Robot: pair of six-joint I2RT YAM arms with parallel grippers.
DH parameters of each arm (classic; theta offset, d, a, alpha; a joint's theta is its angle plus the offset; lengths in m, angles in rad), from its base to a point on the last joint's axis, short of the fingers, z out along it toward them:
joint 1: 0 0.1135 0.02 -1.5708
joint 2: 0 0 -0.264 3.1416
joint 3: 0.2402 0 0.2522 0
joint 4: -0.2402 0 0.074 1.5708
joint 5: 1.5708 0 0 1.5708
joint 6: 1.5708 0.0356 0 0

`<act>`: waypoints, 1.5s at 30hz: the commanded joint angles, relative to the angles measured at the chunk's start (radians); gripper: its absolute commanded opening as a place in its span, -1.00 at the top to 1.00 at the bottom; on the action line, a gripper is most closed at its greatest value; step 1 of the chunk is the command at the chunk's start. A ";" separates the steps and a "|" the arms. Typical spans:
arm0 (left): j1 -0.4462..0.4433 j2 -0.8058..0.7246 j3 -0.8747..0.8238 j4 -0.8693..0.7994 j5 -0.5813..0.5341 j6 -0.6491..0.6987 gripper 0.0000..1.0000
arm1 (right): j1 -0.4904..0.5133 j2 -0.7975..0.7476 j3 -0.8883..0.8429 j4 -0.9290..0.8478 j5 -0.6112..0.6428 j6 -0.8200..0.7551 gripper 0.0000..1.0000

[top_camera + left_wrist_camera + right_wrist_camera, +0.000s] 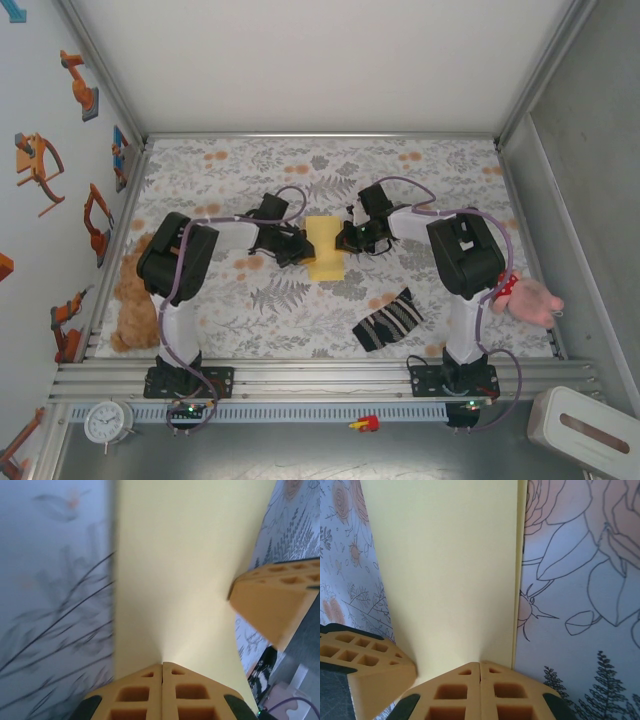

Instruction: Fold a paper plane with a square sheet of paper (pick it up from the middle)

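The square sheet of paper [325, 250], pale yellow, lies mid-table as a narrow upright rectangle, doubled over. My left gripper [303, 250] meets its left edge and my right gripper [347, 240] its right edge. In the left wrist view the paper [175, 570] puckers into the seam of my shut left gripper [162, 665], and a right finger [272, 600] touches its far edge. In the right wrist view the paper [445, 570] shows two offset layers along one edge and runs into my shut right gripper [480, 663]. The left fingers [365, 672] sit beside it. The paper plane is out of view.
A black-and-white striped sock [388, 320] lies front right of the paper. A brown teddy bear [130, 300] rests at the left edge and a pink toy [530, 300] at the right. Metal walls frame the floral mat [430, 180].
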 commanded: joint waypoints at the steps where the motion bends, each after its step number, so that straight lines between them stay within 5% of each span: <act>1: 0.046 -0.034 -0.104 -0.140 -0.063 0.061 0.86 | -0.008 0.190 -0.108 -0.257 0.317 -0.010 1.00; 10: 0.025 -0.188 -0.070 -0.078 -0.063 0.028 0.86 | -0.009 0.193 -0.104 -0.264 0.319 -0.011 1.00; 15: -0.039 -0.098 -0.017 0.094 -0.008 -0.083 0.85 | -0.008 0.198 -0.102 -0.261 0.318 -0.009 1.00; 20: -0.078 -0.014 0.026 0.078 -0.003 -0.089 0.86 | -0.009 0.194 -0.106 -0.261 0.319 -0.009 1.00; 35: -0.010 -0.173 -0.286 -0.004 -0.084 0.045 0.89 | -0.009 0.193 -0.095 -0.277 0.325 -0.015 1.00; 40: -0.027 -0.272 -0.230 0.015 -0.097 0.012 0.89 | -0.009 0.192 -0.101 -0.274 0.322 -0.013 1.00; 45: -0.088 -0.198 -0.118 0.097 -0.093 -0.045 0.88 | -0.009 0.196 -0.107 -0.262 0.316 -0.005 1.00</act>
